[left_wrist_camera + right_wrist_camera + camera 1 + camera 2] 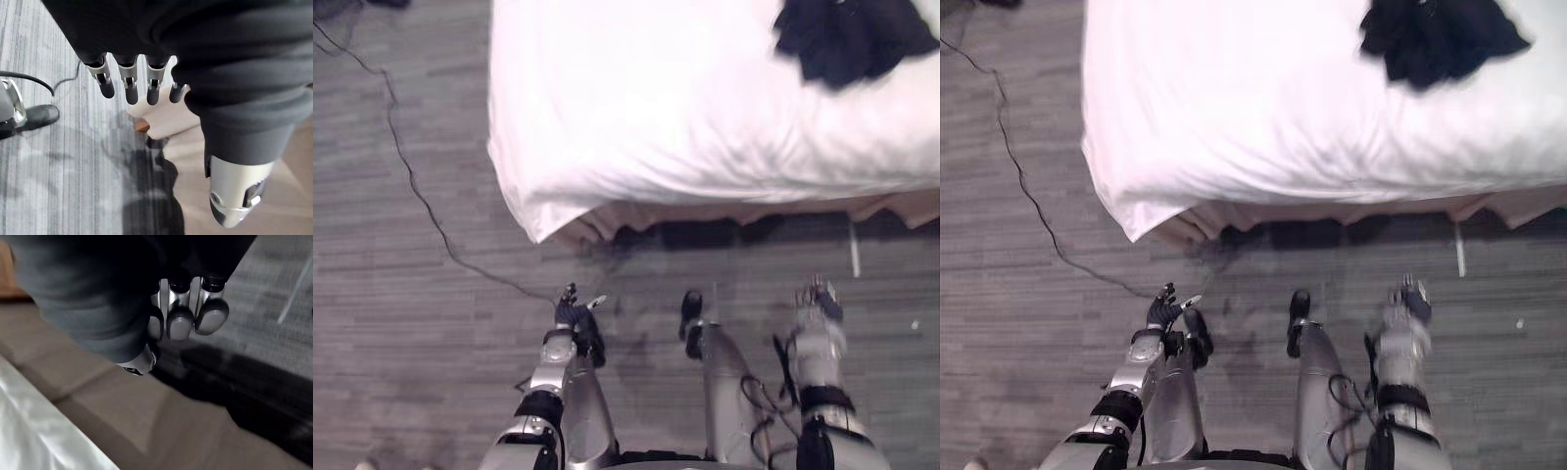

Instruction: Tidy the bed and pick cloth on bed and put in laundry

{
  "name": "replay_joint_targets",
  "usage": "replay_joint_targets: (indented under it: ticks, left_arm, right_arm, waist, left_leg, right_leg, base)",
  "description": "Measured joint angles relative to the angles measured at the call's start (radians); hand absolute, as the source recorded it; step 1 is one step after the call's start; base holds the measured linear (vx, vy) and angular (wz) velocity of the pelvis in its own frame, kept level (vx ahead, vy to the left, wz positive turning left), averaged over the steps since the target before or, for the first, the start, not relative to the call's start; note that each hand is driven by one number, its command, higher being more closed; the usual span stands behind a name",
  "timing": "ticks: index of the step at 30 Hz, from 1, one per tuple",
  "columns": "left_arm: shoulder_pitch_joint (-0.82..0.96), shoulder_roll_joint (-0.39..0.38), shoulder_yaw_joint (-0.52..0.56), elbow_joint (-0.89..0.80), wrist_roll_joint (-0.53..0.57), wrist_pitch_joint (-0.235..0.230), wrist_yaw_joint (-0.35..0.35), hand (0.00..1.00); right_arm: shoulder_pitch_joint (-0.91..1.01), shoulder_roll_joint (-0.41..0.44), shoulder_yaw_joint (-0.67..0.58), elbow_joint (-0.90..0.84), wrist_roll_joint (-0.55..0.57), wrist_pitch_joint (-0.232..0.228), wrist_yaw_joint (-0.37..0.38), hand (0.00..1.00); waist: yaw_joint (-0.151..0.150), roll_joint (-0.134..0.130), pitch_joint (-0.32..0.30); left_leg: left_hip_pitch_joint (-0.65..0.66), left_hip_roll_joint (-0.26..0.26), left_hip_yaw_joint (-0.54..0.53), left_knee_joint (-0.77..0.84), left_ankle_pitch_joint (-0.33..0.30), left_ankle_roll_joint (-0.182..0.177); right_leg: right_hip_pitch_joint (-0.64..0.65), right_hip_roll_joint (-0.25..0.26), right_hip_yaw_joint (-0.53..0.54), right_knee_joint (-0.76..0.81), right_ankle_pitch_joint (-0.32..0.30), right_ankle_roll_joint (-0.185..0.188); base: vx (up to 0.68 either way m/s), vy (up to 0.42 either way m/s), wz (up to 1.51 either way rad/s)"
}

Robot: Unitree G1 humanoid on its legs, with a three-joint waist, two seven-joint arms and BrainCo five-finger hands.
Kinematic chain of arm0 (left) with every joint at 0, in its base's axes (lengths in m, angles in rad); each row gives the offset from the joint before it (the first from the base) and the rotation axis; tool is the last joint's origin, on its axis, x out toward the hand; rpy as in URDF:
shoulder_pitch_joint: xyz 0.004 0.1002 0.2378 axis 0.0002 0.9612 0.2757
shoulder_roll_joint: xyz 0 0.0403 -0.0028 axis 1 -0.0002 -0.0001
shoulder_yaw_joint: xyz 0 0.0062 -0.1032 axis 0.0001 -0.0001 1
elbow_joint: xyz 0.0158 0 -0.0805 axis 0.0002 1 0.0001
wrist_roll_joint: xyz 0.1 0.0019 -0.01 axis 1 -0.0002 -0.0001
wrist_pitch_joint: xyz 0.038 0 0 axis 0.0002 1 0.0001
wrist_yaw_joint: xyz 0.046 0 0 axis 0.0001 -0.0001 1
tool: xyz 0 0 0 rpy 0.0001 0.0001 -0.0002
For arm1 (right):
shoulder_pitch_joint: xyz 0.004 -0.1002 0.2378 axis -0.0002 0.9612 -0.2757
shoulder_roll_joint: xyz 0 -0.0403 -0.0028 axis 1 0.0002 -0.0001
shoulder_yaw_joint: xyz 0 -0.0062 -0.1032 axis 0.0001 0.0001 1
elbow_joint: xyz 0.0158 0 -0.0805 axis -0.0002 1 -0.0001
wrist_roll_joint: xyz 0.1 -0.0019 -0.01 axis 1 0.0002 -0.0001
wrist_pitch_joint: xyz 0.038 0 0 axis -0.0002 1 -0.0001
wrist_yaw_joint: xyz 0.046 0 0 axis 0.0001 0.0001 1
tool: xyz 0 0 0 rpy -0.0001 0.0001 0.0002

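Note:
A crumpled dark cloth (852,39) lies on the white duvet of the bed (685,117), near the bed's far right. Both my hands hang low over the grey carpet, short of the bed's near edge and well away from the cloth. The left hand (570,315) is down at the left, its fingers (131,83) straight and holding nothing. Down at the right, the right hand (818,302) has relaxed fingers (181,318) and is empty too.
The duvet's corner (538,220) droops over the bed's near left end. A beige bed skirt (744,211) runs below the duvet's edge, with a dark gap under it. A thin white strip (854,250) stands by the skirt at the right.

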Motion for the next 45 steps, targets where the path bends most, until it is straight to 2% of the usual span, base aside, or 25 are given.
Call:
replay_joint_targets:
  ticks: [2, 5, 7, 8, 11, 14, 16, 18, 19, 20, 22, 24, 26, 28, 29, 31, 32, 33, 34, 36, 38, 40, 42, 44, 45]
  left_arm:
    - [0.058, -0.002, -0.004, 0.019, 0.041, 0.005, -0.032, 0.0]
    - [0.055, 0.002, -0.015, 0.08, 0.093, 0.006, -0.067, 0.0]
    - [0.052, 0.005, -0.028, 0.113, 0.106, 0.007, -0.083, 0.0]
    - [0.051, 0.017, -0.044, 0.128, 0.124, 0.009, -0.086, 0.0]
    - [0.058, 0.043, -0.053, 0.186, 0.146, 0.016, -0.093, 0.0]
    - [0.026, 0.065, -0.048, 0.253, 0.183, 0.025, -0.108, 0.0]
    - [0.043, 0.05, -0.01, 0.257, 0.205, 0.029, -0.108, 0.0]
    - [0.088, 0.019, 0.075, 0.254, 0.214, 0.031, -0.107, 0.0]
    - [0.114, -0.001, 0.119, 0.251, 0.216, 0.031, -0.105, 0.0]
    - [0.121, -0.02, 0.131, 0.252, 0.218, 0.032, -0.104, 0.0]
    - [0.161, -0.042, 0.141, 0.251, 0.21, 0.03, -0.095, 0.0]
    - [0.166, -0.034, 0.148, 0.22, 0.202, 0.023, -0.082, 0.0]
    - [0.169, -0.036, 0.161, 0.196, 0.183, 0.006, -0.056, 0.0]
    - [0.178, -0.046, 0.155, 0.195, 0.17, -0.003, -0.055, 0.0]
    - [0.187, -0.05, 0.15, 0.194, 0.168, -0.004, -0.058, 0.0]
    - [0.176, -0.019, 0.141, 0.209, 0.169, -0.005, -0.056, 0.0]
    - [0.163, 0.006, 0.115, 0.234, 0.168, -0.004, -0.055, 0.0]
    - [0.162, 0.017, 0.098, 0.244, 0.167, 0.002, -0.056, 0.0]
    - [0.163, 0.036, 0.058, 0.257, 0.162, 0.007, -0.057, 0.0]
    - [0.184, 0.051, 0.026, 0.259, 0.16, 0.007, -0.056, 0.0]
    - [0.18, 0.06, 0.023, 0.271, 0.16, 0.009, -0.056, 0.0]
    - [0.163, 0.065, 0.004, 0.272, 0.163, 0.01, -0.056, 0.0]
    - [0.146, 0.062, 0.004, 0.273, 0.174, 0.012, -0.057, 0.0]
    - [0.154, 0.067, 0.015, 0.273, 0.191, 0.011, -0.057, 0.0]
    - [0.175, 0.064, 0.056, 0.272, 0.202, 0.007, -0.057, 0.0]
  right_arm:
    - [0.153, 0.049, -0.038, 0.044, -0.106, 0.021, 0.023, 0.0]
    - [0.251, 0.085, -0.088, 0.109, -0.197, 0.049, 0.054, 0.0]
    - [0.271, 0.092, -0.118, 0.16, -0.251, 0.07, 0.063, 0.0]
    - [0.276, 0.093, -0.122, 0.214, -0.289, 0.083, 0.062, 0.0]
    - [0.262, 0.091, -0.112, 0.318, -0.373, 0.104, 0.062, 0.0]
    - [0.238, 0.093, -0.104, 0.342, -0.443, 0.113, 0.066, 0.0]
    - [0.247, 0.09, -0.098, 0.337, -0.471, 0.112, 0.07, 0.0]
    - [0.258, 0.1, -0.071, 0.309, -0.504, 0.11, 0.081, 0.0]
    - [0.278, 0.102, -0.018, 0.27, -0.525, 0.111, 0.083, 0.0]
    - [0.278, 0.099, 0.025, 0.258, -0.536, 0.111, 0.084, 0.0]
    - [0.282, 0.087, 0.092, 0.259, -0.565, 0.111, 0.083, 0.0]
    - [0.28, 0.089, 0.108, 0.259, -0.576, 0.11, 0.084, 0.0]
    - [0.278, 0.086, 0.127, 0.244, -0.598, 0.107, 0.085, 0.0]
    - [0.275, 0.062, 0.154, 0.242, -0.621, 0.105, 0.085, 0.0]
    - [0.271, 0.056, 0.156, 0.247, -0.638, 0.106, 0.085, 0.0]
    - [0.291, 0.085, 0.173, 0.237, -0.658, 0.106, 0.085, 0.0]
    - [0.28, 0.097, 0.198, 0.26, -0.68, 0.106, 0.084, 0.0]
    - [0.269, 0.1, 0.198, 0.259, -0.688, 0.105, 0.086, 0.0]
    - [0.264, 0.097, 0.206, 0.26, -0.7, 0.105, 0.085, 0.0]
    - [0.265, 0.084, 0.222, 0.268, -0.708, 0.105, 0.082, 0.0]
    - [0.259, 0.074, 0.237, 0.27, -0.716, 0.103, 0.082, 0.0]
    - [0.236, 0.06, 0.236, 0.285, -0.727, 0.102, 0.08, 0.0]
    - [0.217, 0.05, 0.235, 0.294, -0.727, 0.105, 0.079, 0.0]
    - [0.217, 0.049, 0.232, 0.293, -0.727, 0.104, 0.08, 0.0]
    - [0.218, 0.036, 0.223, 0.293, -0.728, 0.105, 0.08, 0.0]
  waist:
    - [-0.022, -0.046, -0.104]
    - [-0.06, -0.091, -0.149]
    - [-0.084, -0.082, -0.153]
    - [-0.104, -0.084, -0.157]
    - [-0.097, -0.061, -0.209]
    - [-0.134, -0.032, -0.212]
    - [-0.131, -0.031, -0.212]
    - [-0.118, -0.01, -0.217]
    - [-0.093, -0.004, -0.223]
    - [-0.077, 0.001, -0.221]
    - [-0.043, -0.022, -0.211]
    - [-0.024, -0.036, -0.212]
    - [0.009, -0.048, -0.217]
    - [0.027, -0.026, -0.23]
    - [0.035, -0.019, -0.242]
    - [0.024, -0.082, -0.261]
    - [0.023, -0.129, -0.252]
    - [0.018, -0.136, -0.248]
    - [-0.003, -0.146, -0.239]
    - [-0.019, -0.135, -0.237]
    - [-0.026, -0.127, -0.236]
    - [-0.031, -0.109, -0.225]
    - [-0.046, -0.095, -0.21]
    - [-0.049, -0.091, -0.201]
    - [-0.05, -0.064, -0.204]
  left_leg:
    - [0.135, -0.015, 0.105, -0.1, -0.001, 0.0]
    - [0.277, -0.042, 0.222, -0.201, 0.005, -0.01]
    - [0.354, -0.045, 0.313, -0.249, 0.007, -0.015]
    - [0.395, -0.049, 0.377, -0.257, 0.006, -0.025]
    - [0.484, -0.067, 0.527, -0.321, 0.007, -0.045]
    - [0.565, -0.074, 0.628, -0.308, 0.056, -0.06]
    - [0.608, 0.005, 0.676, -0.071, 0.07, -0.059]
    - [0.61, 0.137, 0.626, 0.242, 0.211, 0.046]
    - [0.518, 0.186, 0.474, 0.478, 0.221, 0.197]
    - [0.393, 0.154, 0.313, 0.621, 0.115, 0.205]
    - [0.193, 0.046, 0.106, 0.647, -0.033, 0.176]
    - [0.137, 0.013, 0.06, 0.54, -0.049, 0.176]
    - [0.057, -0.055, 0.008, 0.202, -0.041, 0.161]
    - [0.051, -0.125, -0.056, -0.066, 0.052, 0.096]
    - [0.051, -0.155, -0.099, -0.064, 0.064, 0.142]
    - [0.073, -0.221, -0.083, -0.075, 0.003, 0.162]
    - [0.136, -0.249, -0.049, -0.105, -0.027, 0.155]
    - [0.164, -0.26, -0.039, -0.124, -0.033, 0.16]
    - [0.245, -0.286, -0.035, -0.175, -0.042, 0.169]
    - [0.329, -0.289, -0.04, -0.229, -0.065, 0.164]
    - [0.362, -0.289, -0.052, -0.268, -0.075, 0.155]
    - [0.378, -0.288, -0.073, -0.301, -0.085, 0.132]
    - [0.419, -0.289, -0.082, -0.321, -0.105, 0.102]
    - [0.486, -0.277, -0.08, -0.326, -0.143, 0.064]
    - [0.529, -0.228, -0.088, -0.267, -0.176, 0.031]
  right_leg:
    - [0.09, 0.011, -0.005, -0.111, 0.007, 0.01]
    - [0.144, -0.002, -0.023, -0.157, 0.015, 0.024]
    - [0.163, -0.068, -0.187, -0.146, 0.005, 0.01]
    - [0.183, -0.145, -0.38, -0.111, -0.042, -0.057]
    - [0.283, -0.239, -0.824, -0.084, -0.026, -0.078]
    - [0.243, -0.219, -0.748, -0.03, -0.05, -0.084]
    - [0.262, -0.184, -0.643, -0.022, -0.073, -0.08]
    - [0.302, -0.102, -0.515, -0.078, -0.075, -0.086]
    - [0.316, -0.053, -0.399, -0.118, -0.084, -0.098]
    - [0.331, -0.026, -0.317, -0.137, -0.084, -0.1]
    - [0.412, 0.003, -0.173, -0.188, -0.081, -0.089]
    - [0.441, 0.004, -0.123, -0.204, -0.076, -0.066]
    - [0.478, 0.011, -0.02, -0.237, -0.082, -0.02]
    - [0.484, 0.024, 0.048, -0.258, -0.08, 0.018]
    - [0.493, 0.031, 0.083, -0.257, -0.092, 0.043]
    - [0.505, -0.034, 0.095, -0.23, -0.111, 0.071]
    - [0.412, -0.091, 0.111, 0.023, -0.129, 0.093]
    - [0.365, -0.112, 0.108, 0.142, -0.098, 0.096]
    - [0.275, -0.168, 0.078, 0.364, 0.023, 0.097]
    - [0.226, -0.222, -0.033, 0.476, -0.021, 0.082]
    - [0.207, -0.233, -0.126, 0.356, -0.068, 0.087]
    - [0.186, -0.199, -0.175, 0.003, -0.035, 0.095]
    - [0.187, -0.164, -0.109, -0.391, 0.128, 0.134]
    - [0.195, -0.155, -0.082, -0.408, 0.15, 0.128]
    - [0.205, -0.12, -0.083, -0.312, 0.209, 0.065]
  base:
    - [0.17, 0.037, -0.57]
    - [0.12, 0.099, -0.9]
    - [0.06, 0.107, -1.24]
    - [0.08, 0.14, -1.34]
    - [0.05, 0.091, -1.91]
    - [0.13, -0.085, -1.46]
    - [0.25, -0.196, -1.71]
    - [0.29, -0.115, -2.15]
    - [0.24, -0.043, -2.48]
    - [0.23, 0.022, -2.64]
    - [0.31, 0.118, -2.25]
    - [0.28, 0.165, -1.66]
    - [0.31, 0.24, -1.69]
    - [0.29, 0.302, -1.39]
    - [0.37, 0.372, -0.9]
    - [0.36, 0.276, -0.36]
    - [0.37, 0.258, -0.34]
    - [0.44, 0.312, -0.24]
    - [0.32, 0.258, 0.09]
    - [0.32, 0.186, 0.16]
    - [0.35, 0.071, 0.25]
    - [0.5, -0.025, 0.38]
    - [0.61, -0.128, 0.34]
    - [0.68, -0.251, 0.22]
    - [0.68, -0.297, 0.03]
